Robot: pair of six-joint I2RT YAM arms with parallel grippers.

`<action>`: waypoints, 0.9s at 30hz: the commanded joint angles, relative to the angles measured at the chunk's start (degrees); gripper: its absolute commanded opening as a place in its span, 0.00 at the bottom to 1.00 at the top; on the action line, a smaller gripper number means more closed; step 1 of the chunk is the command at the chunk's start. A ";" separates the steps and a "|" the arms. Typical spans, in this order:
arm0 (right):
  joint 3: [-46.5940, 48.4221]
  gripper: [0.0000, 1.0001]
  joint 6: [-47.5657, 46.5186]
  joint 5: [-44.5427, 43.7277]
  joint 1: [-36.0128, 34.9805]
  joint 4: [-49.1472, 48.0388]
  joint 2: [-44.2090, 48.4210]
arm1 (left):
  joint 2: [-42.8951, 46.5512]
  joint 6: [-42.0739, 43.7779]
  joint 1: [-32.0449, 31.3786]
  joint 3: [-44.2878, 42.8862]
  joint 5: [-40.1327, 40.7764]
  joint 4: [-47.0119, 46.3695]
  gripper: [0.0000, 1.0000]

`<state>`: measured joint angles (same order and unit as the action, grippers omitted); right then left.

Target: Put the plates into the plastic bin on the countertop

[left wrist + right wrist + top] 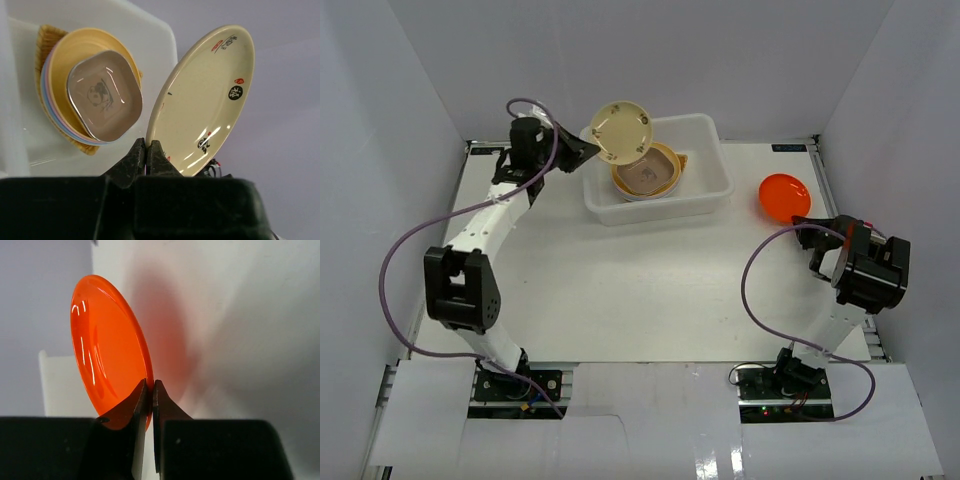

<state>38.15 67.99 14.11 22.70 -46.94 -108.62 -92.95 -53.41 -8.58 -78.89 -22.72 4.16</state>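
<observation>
Top view: your left gripper (582, 150) is clenched on the rim of a cream plate (621, 131). The plate hangs tilted in the air over the far-left corner of the plastic bin (705, 195). The bin is white and round-cornered, and it sits at the far middle of the countertop (640, 290) with a stack of plates (645, 172) inside. Your right gripper (812, 225) pinches an orange plate (785, 196) near the countertop's right edge, close to the enclosure wall. Bare table lies between the bin and both bases.

Left wrist view: the left gripper (145, 150) has its jaws nearly closed on the thin lower rim of the cream plate (205, 100). The plate is glossy, speckled and marked with black and red characters, and it stands steeply on edge. Beside it and lower, in the bin (150, 30), lies the stack. A brown squarish dish (104, 95) with a panda drawing is on top, then a yellow plate (85, 42) and pastel rims, with the woven wicker tray (45, 35) underneath.

Right wrist view: the right gripper (149, 390) grips the lower edge of the orange plate (107, 350), its jaws almost together. The plate is smooth, shiny and tilted up on edge, and it throws a reddish shadow on the matte countertop (240, 340). You cannot tell whether its far rim touches the surface.
</observation>
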 commanded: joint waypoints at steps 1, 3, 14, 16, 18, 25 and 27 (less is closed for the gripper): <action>-1.23 0.08 1.54 2.76 -0.81 -9.75 8.67 | -6.44 0.93 -4.77 -7.03 3.55 3.38 0.00; -1.94 0.08 1.01 3.38 -2.47 -9.75 13.24 | -11.89 1.11 -5.74 -10.30 3.56 4.18 0.00; 5.60 0.08 -10.40 -0.55 -20.81 3.59 28.02 | -26.05 1.55 -7.59 -20.77 4.26 8.49 0.00; 8.68 0.08 -14.19 -2.50 -24.70 8.52 27.15 | -27.55 2.16 -7.59 -21.47 3.22 9.37 0.16; 13.51 0.08 -16.56 -4.35 -28.40 12.55 24.96 | -28.60 3.13 -7.59 -23.23 1.81 10.60 0.31; 23.19 0.08 -17.10 -9.80 -35.52 17.66 17.67 | -24.05 6.03 -7.59 -21.92 2.50 10.78 0.67; 26.51 0.08 -17.10 -11.73 -37.46 18.98 15.90 | -22.37 6.82 -7.59 -20.78 3.82 10.87 0.74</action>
<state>59.64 52.34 7.18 -12.97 -30.63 -90.45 -122.37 -48.88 -16.01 -99.96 -19.77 15.09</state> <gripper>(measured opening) 0.095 0.716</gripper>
